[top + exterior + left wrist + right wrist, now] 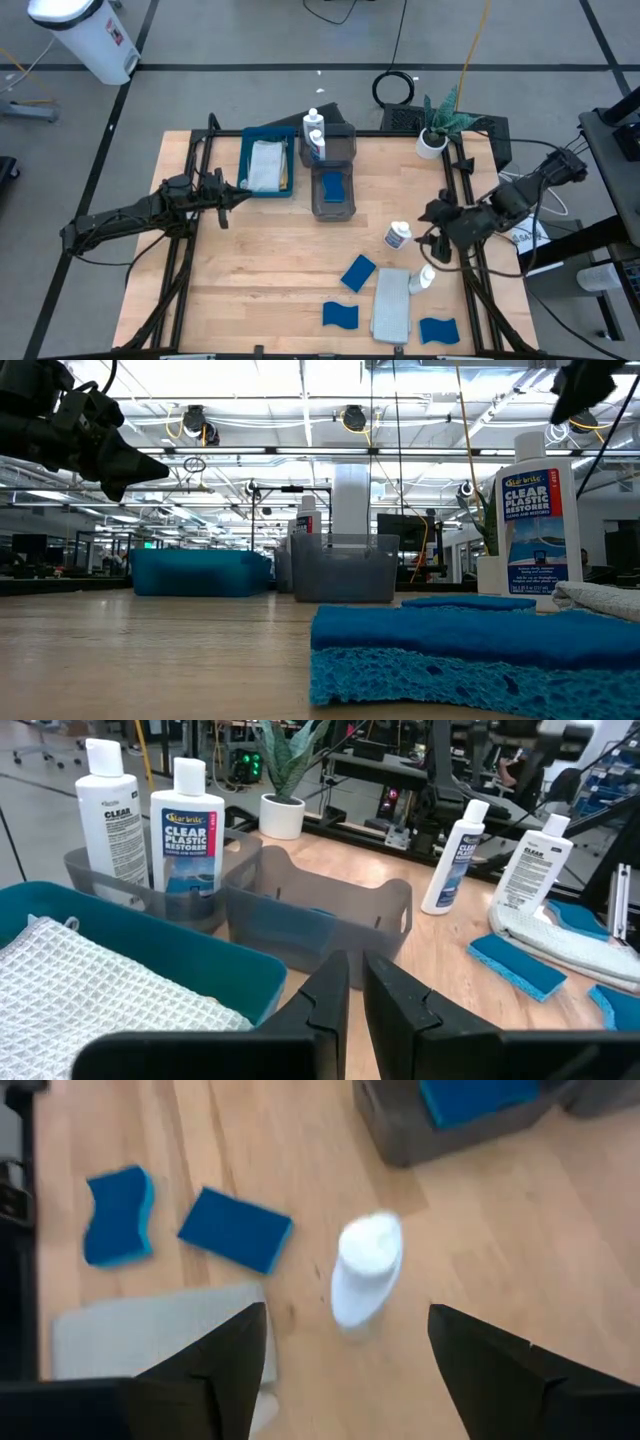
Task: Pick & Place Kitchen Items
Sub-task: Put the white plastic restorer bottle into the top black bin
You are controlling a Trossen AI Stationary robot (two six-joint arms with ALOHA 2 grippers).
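White plastic bottle (366, 1280) is standing on the surface just below the right hand (345, 1350), which is hanging spread open. Probably light and slick, so grip mid-body. Left hand (355, 990) is sitting clenched, empty.

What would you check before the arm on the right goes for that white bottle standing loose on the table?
1. Right gripper open wide enough for a bottle: ok, fingers stand far apart.
2. Nothing held in it: ok, the gap is empty.
3. Target bottle upright and free: ok, it stands alone on bare wood.
4. Gripper lined up over the bottle: ok in the right wrist view, though the height above it cannot be told.
5. Left gripper out of the way: ok, shut and near the blue tray.
6. Room in the bottle bin: cannot tell; two bottles already stand there.
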